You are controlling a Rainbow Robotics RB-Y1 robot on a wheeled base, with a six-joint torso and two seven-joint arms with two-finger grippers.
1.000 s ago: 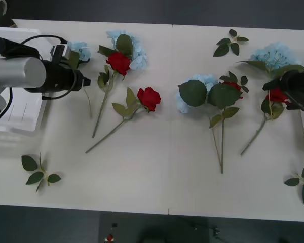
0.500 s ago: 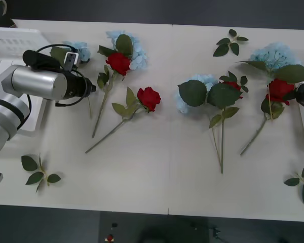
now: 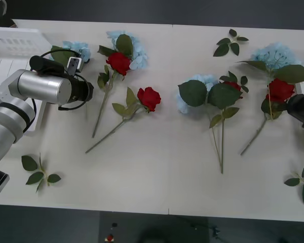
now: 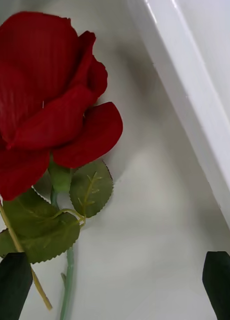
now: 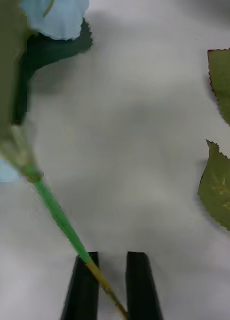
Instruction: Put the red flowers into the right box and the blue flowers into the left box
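White table [image 3: 157, 177], red flowers [image 3: 149, 97], blue flowers [image 3: 275, 54], loose leaf sprigs [image 3: 39, 171], left box [image 3: 12, 38]

white table [image 3: 157, 182] | seam down its middle | loose leaf sprig [image 3: 39, 171] near front left | sprig [image 3: 231, 42] at back, right of centre | sprig [image 3: 303, 183] at front right edge | dark floor [image 3: 142, 230] below front edge | small red-and-white object [image 3: 109, 238] on floor, too small to tell
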